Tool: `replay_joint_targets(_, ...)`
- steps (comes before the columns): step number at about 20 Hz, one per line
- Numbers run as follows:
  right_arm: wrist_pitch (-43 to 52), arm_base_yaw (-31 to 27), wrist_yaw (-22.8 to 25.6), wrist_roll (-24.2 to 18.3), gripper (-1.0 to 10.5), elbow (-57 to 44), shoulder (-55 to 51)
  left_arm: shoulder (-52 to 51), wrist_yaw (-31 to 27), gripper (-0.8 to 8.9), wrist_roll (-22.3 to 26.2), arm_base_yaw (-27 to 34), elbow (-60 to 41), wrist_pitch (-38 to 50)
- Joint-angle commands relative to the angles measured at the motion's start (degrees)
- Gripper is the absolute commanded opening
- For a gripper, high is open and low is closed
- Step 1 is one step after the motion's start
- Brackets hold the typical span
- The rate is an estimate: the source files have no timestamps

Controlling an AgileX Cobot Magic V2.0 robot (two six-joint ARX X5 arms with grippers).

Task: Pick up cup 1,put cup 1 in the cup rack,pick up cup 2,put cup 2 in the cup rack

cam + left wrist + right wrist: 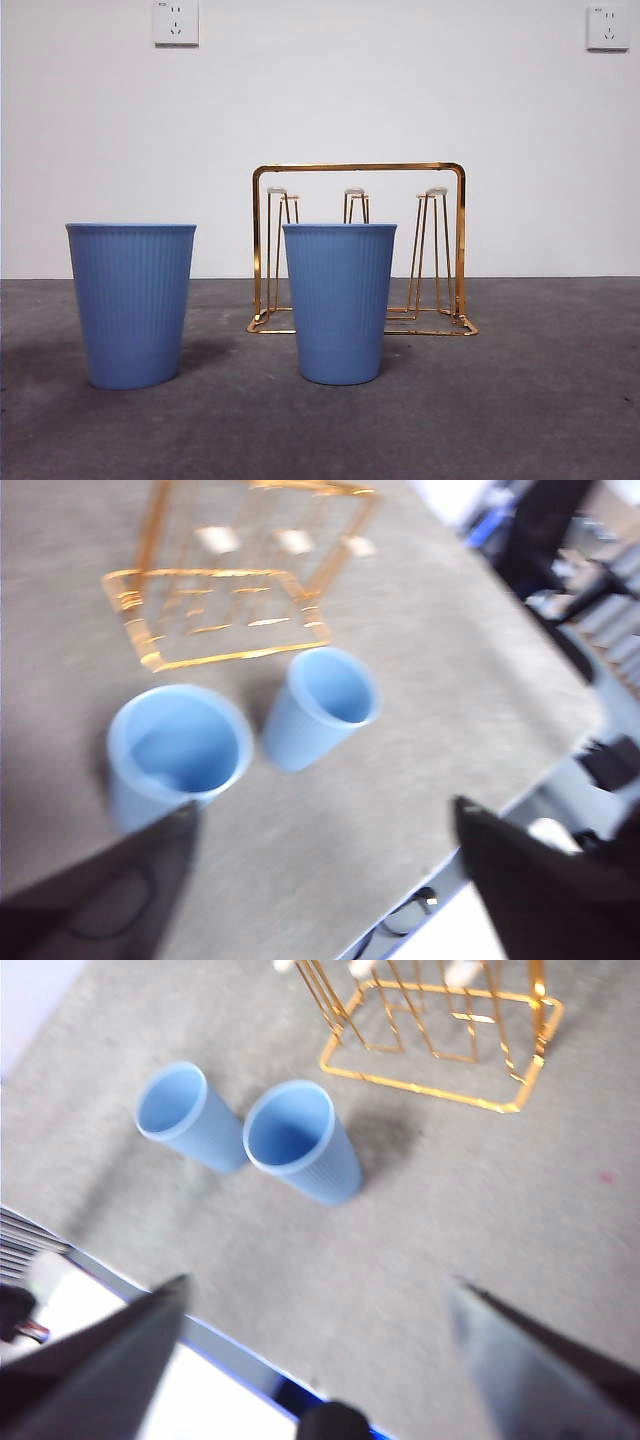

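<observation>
We see even, soft light in the front view; both wrist views are motion-blurred, glare whitening the cup rack [240,575] prongs, upper centre.

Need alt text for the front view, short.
Two blue ribbed cups, the left cup and the middle cup, stand upright and apart on a gray table. Behind the middle one stands an empty gold wire cup rack against a white wall.

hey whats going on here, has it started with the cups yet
Not yet. Two blue cups, the left cup and the middle cup, stand upright on the grey table in front of the gold cup rack, whose prongs hold nothing. The left gripper and right gripper hang open above the table, holding nothing.
</observation>
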Motion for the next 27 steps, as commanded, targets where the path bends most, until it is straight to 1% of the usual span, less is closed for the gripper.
replay_joint_targets(1, 1.95, 0.37, -1.79, 2.38, 5.0, 0.42, 3.17, 0.76, 3.06, 6.65, -1.73, -1.22, 0.13, 2.69)
replay_joint_targets(4, 5.73, 4.61, -1.70, 4.94, 5.0, 1.66, 9.75, 2.71, 6.88, 6.65, -4.00, -2.80, 0.13, 5.86)
replay_joint_targets(6, 8.11, 8.39, 0.48, 6.64, 5.0, 2.80, 13.73, 3.87, 9.11, 6.65, -5.11, -3.37, 0.13, 7.21)
replay_joint_targets(8, 9.60, 12.15, 4.31, 7.67, 5.0, 4.22, 17.55, 4.85, 10.82, 6.65, -5.73, -3.82, 0.13, 8.26)
replay_joint_targets(13, 9.84, 21.03, 15.26, 9.18, 5.0, 9.75, 27.96, 6.60, 12.28, 6.65, -6.60, -5.01, 0.13, 9.81)
replay_joint_targets(16, 9.84, 24.65, 19.52, 10.29, 5.0, 13.40, 33.92, 7.41, 12.28, 6.65, -6.58, -5.46, 0.13, 9.81)
replay_joint_targets(18, 9.73, 26.60, 21.35, 10.29, 5.0, 15.50, 37.29, 7.74, 12.26, 6.65, -6.58, -5.62, 0.13, 9.84)
replay_joint_targets(20, 9.73, 29.57, 25.22, 10.73, 4.9, 18.67, 42.66, 8.09, 12.28, 6.65, -6.60, -5.64, 0.13, 9.99)
replay_joint_targets(21, 9.77, 30.60, 26.95, 10.73, 4.6, 19.89, 44.89, 8.15, 12.28, 6.65, -6.64, -5.64, 0.13, 10.29)
replay_joint_targets(22, 10.14, 31.39, 27.85, 10.73, 4.6, 20.63, 46.77, 8.20, 12.28, 6.65, -6.88, -5.64, 0.13, 10.60)
replay_joint_targets(27, 12.70, 33.38, 28.74, 11.69, 4.6, 21.18, 54.90, 8.22, 12.28, 6.65, -7.65, -5.66, 0.13, 11.06)
